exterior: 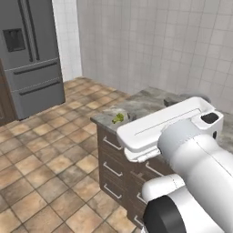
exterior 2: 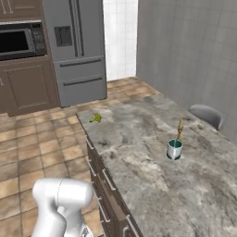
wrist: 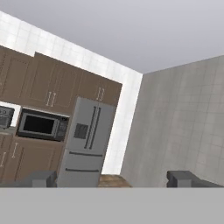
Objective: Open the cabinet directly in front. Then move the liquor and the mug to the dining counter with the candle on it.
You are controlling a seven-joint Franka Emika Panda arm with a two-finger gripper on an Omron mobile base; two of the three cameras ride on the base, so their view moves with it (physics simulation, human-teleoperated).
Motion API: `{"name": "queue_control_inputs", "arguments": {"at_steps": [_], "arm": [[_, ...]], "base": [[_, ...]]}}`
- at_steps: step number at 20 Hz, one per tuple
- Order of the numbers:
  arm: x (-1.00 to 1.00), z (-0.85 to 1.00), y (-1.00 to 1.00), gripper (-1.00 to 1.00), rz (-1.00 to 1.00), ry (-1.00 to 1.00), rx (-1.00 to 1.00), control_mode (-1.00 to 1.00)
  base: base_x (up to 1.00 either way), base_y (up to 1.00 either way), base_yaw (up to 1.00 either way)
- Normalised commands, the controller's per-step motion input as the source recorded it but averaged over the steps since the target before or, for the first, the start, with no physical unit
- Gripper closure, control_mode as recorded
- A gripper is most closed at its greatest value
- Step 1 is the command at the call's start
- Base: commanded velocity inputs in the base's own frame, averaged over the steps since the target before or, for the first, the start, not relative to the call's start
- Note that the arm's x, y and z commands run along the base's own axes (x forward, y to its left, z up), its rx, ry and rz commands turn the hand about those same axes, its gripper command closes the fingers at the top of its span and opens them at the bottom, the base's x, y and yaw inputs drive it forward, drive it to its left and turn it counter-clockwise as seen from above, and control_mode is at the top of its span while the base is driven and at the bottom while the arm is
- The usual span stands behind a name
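The counter carries the mug just beside the candle, so the mug looks delivered; the liquor likely remains to fetch. The claw, tips apart and empty, points high toward the fridge, the mug below and behind it.

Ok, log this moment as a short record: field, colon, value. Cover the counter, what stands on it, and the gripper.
dining counter: grey-brown marbled stone top over brown drawers
mug: upright on the counter, teal inside
candle: just behind the mug, in a golden holder
green item: small, at the counter's far corner
fridge: grey, across the tiled floor
gripper: open, holding nothing, pointed at the far kitchen wall
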Motion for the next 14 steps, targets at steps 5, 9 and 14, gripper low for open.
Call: {"name": "queue_control_inputs", "arguments": {"at_steps": [5,9,14], "arm": [[0.0,0.0,0.0,-1.0,0.0,0.0,0.0,1.0],[0.0,0.0,0.0,-1.0,0.0,0.0,0.0,1.0],[0.0,0.0,0.0,-1.0,0.0,0.0,0.0,1.0]], "base": [[0.36,0.0,0.9],[0.44,-0.01,0.86],[0.44,0.0,0.86]]}}
